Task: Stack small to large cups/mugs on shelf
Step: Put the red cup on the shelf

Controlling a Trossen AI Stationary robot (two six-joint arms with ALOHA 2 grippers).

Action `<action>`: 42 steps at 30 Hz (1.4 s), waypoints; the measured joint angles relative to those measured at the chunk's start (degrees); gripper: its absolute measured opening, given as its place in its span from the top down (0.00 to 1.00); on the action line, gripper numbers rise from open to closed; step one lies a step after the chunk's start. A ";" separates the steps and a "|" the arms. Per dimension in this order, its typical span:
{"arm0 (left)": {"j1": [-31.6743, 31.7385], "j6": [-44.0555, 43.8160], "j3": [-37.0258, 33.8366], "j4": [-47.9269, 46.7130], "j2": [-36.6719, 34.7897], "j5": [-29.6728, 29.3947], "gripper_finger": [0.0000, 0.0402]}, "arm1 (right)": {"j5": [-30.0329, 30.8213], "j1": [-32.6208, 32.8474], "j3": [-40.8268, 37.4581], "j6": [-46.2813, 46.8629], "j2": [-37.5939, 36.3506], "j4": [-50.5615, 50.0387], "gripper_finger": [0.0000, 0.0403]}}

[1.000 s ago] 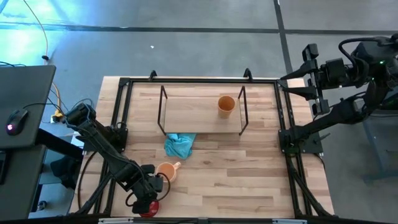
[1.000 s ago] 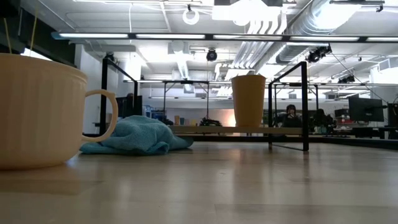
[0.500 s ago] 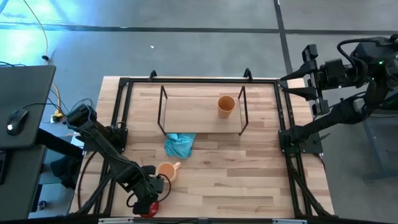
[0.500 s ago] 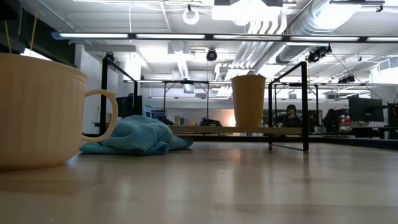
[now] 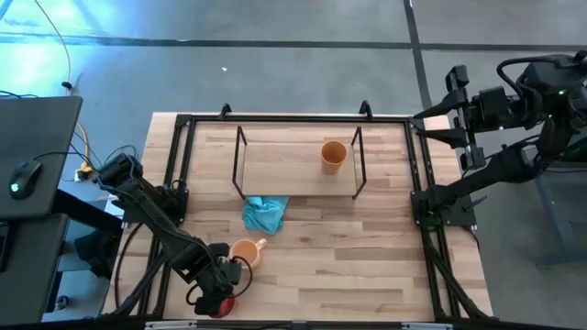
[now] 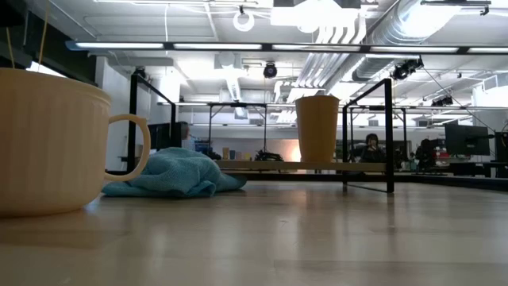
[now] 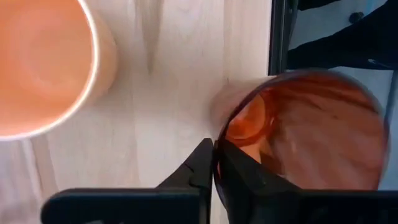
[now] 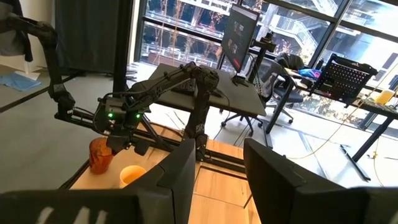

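Note:
The red translucent cup (image 7: 311,134) stands upright at the table's near left corner (image 5: 223,302), and my left gripper (image 7: 213,149) is shut on it. The light orange mug (image 5: 244,251) stands just beyond it, handle toward the right; it fills the left of the low view (image 6: 48,143). The amber tumbler (image 5: 333,155) stands upright on the right part of the shelf's wood board (image 5: 284,167). My right gripper (image 8: 217,162) hangs open off the table's far right corner, holding nothing. My left gripper pinches the red cup's rim (image 7: 217,134) on the side facing the mug. One finger (image 7: 245,177) is inside the cup and the other (image 7: 200,168) is outside. The fingers come from above, pointing down. The cup is upright; whether its base is on the table I cannot tell.
A crumpled teal cloth (image 5: 264,214) lies on the table just in front of the shelf's left half. A black frame (image 5: 415,165) runs round the table's edges. Bare wood lies between the mug and the shelf's right half.

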 joint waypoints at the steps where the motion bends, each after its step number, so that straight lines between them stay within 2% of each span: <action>1: 0.00 0.27 0.00 0.05 0.00 -0.01 0.97 | -0.01 0.00 0.00 0.00 0.00 -0.04 0.68; 4: 0.00 0.80 0.00 -0.02 0.00 -0.20 0.95 | 0.00 0.00 0.00 0.00 0.00 -0.31 0.68; 9: 0.04 0.76 0.00 -0.63 -0.04 0.39 0.98 | 0.00 -0.01 0.00 0.01 0.00 -1.16 0.68; 14: 0.96 -0.57 0.02 -3.61 -0.19 6.71 0.99 | 0.01 0.01 0.00 0.02 0.00 -1.78 0.68; 16: 1.42 -0.59 0.95 -6.46 -0.64 7.28 0.99 | -0.01 0.01 0.00 0.02 0.00 -2.01 0.68; 23: 5.20 4.80 9.70 -15.93 -0.96 3.04 0.99 | -0.01 0.01 0.02 -0.24 0.00 -2.05 0.68; 33: 12.71 12.22 22.79 -28.82 -0.97 2.81 1.00 | -0.01 0.01 0.02 0.19 0.00 -4.01 0.68; 37: 16.50 15.84 27.99 -33.05 -0.98 2.19 1.00 | -0.03 0.00 0.02 0.88 -0.02 -5.83 0.68; 42: 22.96 20.06 33.12 -35.14 -0.98 -1.75 1.00 | -0.32 0.00 0.02 1.38 -0.02 -7.26 0.68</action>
